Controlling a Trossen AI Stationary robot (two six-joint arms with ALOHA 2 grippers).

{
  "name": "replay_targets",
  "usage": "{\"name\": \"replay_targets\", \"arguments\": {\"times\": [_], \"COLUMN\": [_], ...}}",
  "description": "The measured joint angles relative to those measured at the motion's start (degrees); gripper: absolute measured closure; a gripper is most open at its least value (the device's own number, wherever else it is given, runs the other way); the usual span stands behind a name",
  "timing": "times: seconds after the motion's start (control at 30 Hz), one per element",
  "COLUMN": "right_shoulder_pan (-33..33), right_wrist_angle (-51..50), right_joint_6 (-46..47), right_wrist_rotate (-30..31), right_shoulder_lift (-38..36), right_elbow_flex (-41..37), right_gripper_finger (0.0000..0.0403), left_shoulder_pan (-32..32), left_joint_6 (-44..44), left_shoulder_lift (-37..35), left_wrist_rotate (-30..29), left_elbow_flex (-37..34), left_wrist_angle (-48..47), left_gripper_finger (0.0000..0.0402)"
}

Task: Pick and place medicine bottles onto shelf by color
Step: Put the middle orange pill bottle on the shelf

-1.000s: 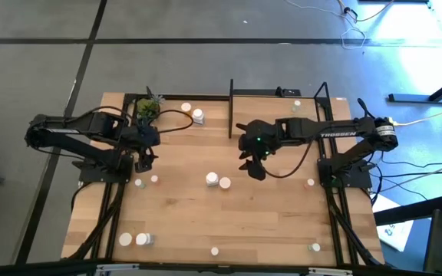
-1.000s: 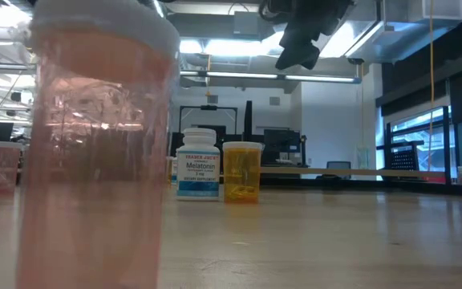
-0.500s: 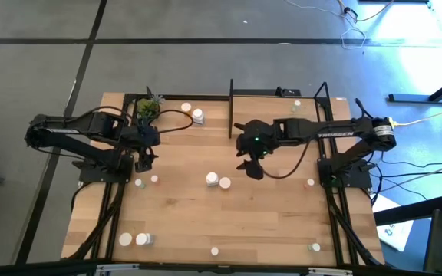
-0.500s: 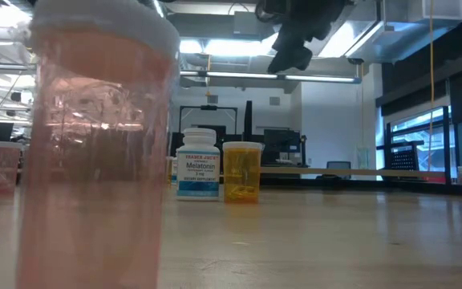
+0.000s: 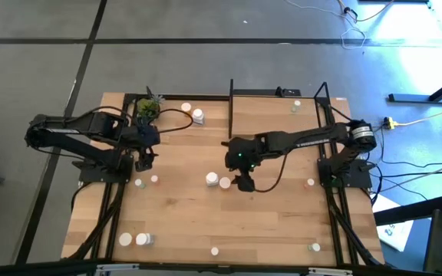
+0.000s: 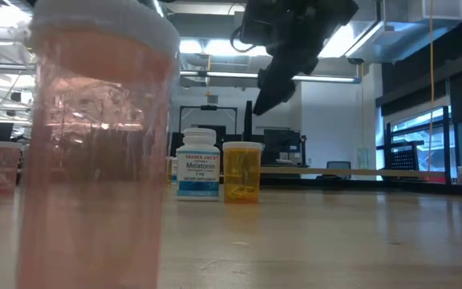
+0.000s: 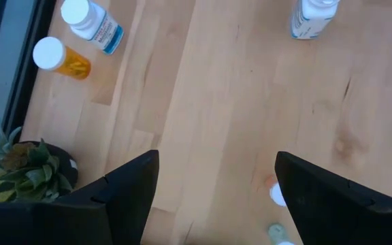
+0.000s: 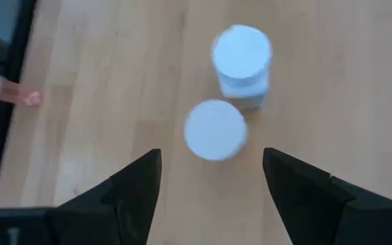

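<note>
Right gripper (image 5: pixel 245 181) hangs over mid-table, its fingers spread and empty, just at three o'clock of the white bottle (image 5: pixel 212 179) and orange bottle (image 5: pixel 225 183); shelf (image 5: pixel 278 115) waits at twelve. Level view: those two bottles stand upright, touching, gripper (image 6: pixel 265 100) high above. Its wrist camera centres the orange bottle's cap (image 8: pixel 215 129), likely the pick. Left gripper (image 7: pixel 209 197) parked open by the plant (image 7: pixel 19 163)

white bottle (image 6: pixel 198 164) label reads "trader joe's" — "melatonin".
</note>
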Motion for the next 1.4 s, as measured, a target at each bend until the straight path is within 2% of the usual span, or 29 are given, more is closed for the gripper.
{"name": "replay_targets", "arguments": {"times": [0.37, 0.5, 0.67, 0.73, 1.4], "right_shoulder_pan": [0.7, 0.7, 0.7, 0.7, 0.7], "right_wrist_angle": [1.2, 1.2, 1.2, 1.2, 2.0], "right_joint_6": [3.2, 3.3, 3.3, 3.3, 6.3], "right_wrist_rotate": [-0.9, -0.9, -0.9, -0.9, -0.9], "right_shoulder_lift": [0.8, 0.8, 0.8, 0.8, 0.7], "right_elbow_flex": [0.0, 0.0, 0.0, 0.0, 0.0], "right_gripper_finger": [0.0144, 0.0144, 0.0144, 0.0144, 0.0144], "left_shoulder_pan": [0.0, 0.0, 0.0, 0.0, 0.0], "left_joint_6": [2.2, 5.8, 8.1, 8.9, 8.6], "left_shoulder_lift": [0.0, 0.0, 0.0, 0.0, 0.0], "left_wrist_rotate": [-0.6, 2.6, 11.4, 13.0, 12.3], "left_elbow_flex": [0.0, 0.0, 0.0, 0.0, 0.0], "left_wrist_angle": [0.0, 0.6, 1.4, 1.4, 1.3], "left_gripper_finger": [0.0113, 0.0113, 0.0113, 0.0113, 0.0113]}}
